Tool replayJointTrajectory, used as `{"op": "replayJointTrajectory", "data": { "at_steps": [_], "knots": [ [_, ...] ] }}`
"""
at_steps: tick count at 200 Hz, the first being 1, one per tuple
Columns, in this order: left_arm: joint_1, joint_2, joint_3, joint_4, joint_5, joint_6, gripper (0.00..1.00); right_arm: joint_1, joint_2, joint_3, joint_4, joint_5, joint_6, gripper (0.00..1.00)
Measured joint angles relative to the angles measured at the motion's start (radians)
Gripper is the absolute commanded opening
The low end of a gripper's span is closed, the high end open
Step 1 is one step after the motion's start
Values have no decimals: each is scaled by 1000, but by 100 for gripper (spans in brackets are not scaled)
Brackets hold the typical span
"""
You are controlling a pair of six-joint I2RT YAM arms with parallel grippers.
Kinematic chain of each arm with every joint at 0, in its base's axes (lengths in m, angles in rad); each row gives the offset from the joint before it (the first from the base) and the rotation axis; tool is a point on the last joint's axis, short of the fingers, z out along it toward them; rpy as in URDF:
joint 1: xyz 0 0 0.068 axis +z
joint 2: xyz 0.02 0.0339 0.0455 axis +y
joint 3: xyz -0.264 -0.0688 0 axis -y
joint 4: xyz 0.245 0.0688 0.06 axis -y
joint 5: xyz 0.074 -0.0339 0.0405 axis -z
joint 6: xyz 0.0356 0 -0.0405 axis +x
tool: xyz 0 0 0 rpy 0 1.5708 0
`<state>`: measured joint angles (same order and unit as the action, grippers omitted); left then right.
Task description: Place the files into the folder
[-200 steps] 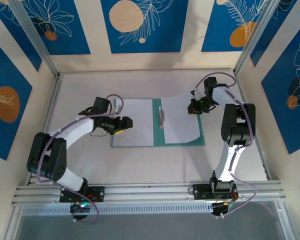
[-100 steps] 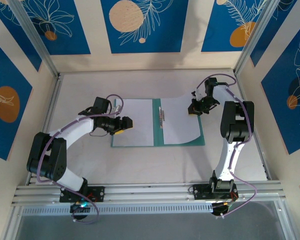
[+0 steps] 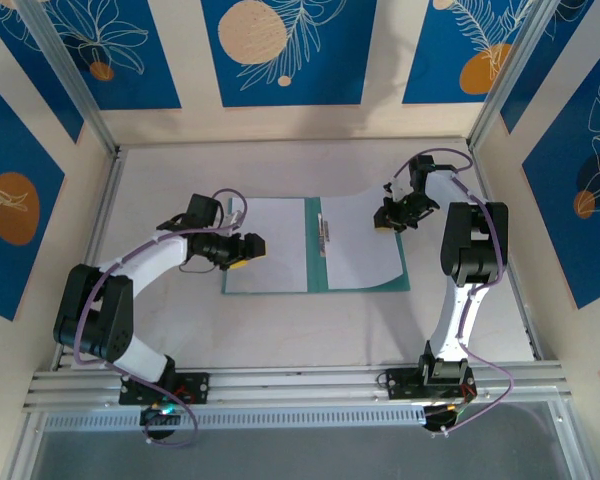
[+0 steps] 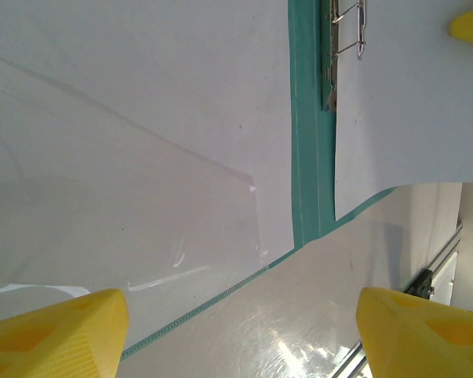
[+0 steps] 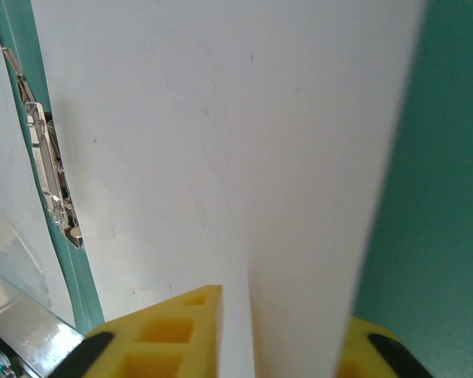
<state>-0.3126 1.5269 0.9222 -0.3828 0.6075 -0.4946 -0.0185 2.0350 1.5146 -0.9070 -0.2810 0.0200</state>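
Note:
The teal folder (image 3: 315, 262) lies open in the middle of the table, its silver clip (image 3: 325, 238) on the spine. One white file (image 3: 270, 245) lies flat on the left leaf and another (image 3: 360, 245) on the right leaf, its far right corner curling up. My right gripper (image 3: 395, 213) is at that corner. In the right wrist view its jaws (image 5: 284, 346) stand a little apart, open, with the raised paper edge (image 5: 299, 236) between them and the teal leaf (image 5: 449, 197) beside. My left gripper (image 3: 255, 247), (image 4: 240, 335) hangs wide open over the folder's (image 4: 303, 118) near left edge, holding nothing.
Bare pale table (image 3: 280, 320) surrounds the folder, with a metal rail (image 3: 300, 380) along the near edge. Patterned walls (image 3: 280, 60) close in the back and both sides. The right arm's upright link (image 3: 470, 250) stands just right of the folder.
The right gripper's jaws have parted from shut and its wrist has shifted slightly at the paper corner. The left arm and the folder have not moved.

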Motion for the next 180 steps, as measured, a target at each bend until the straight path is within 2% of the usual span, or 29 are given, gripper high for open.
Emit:
{"op": "replayJointTrajectory", "data": {
  "at_steps": [35,45,52,79,84,90,131,180],
  "knots": [
    [0,0,0,0,0,0,76,-4,0,0,-3,0,13,52],
    [0,0,0,0,0,0,76,-4,0,0,-4,1,23,70],
    [0,0,0,0,0,0,76,-4,0,0,-5,3,21,76],
    [0,0,0,0,0,0,76,-3,0,44,-42,32,24,79],
    [0,0,0,-1,0,0,76,-3,0,58,-50,39,24,85],
    [0,0,0,-1,0,0,76,-3,0,76,-61,48,23,86],
    [0,0,1,-8,-14,0,76,-1,-18,145,-132,95,23,87],
    [-24,23,76,-28,-55,2,76,12,-129,166,-200,125,35,87]
  ]
}}
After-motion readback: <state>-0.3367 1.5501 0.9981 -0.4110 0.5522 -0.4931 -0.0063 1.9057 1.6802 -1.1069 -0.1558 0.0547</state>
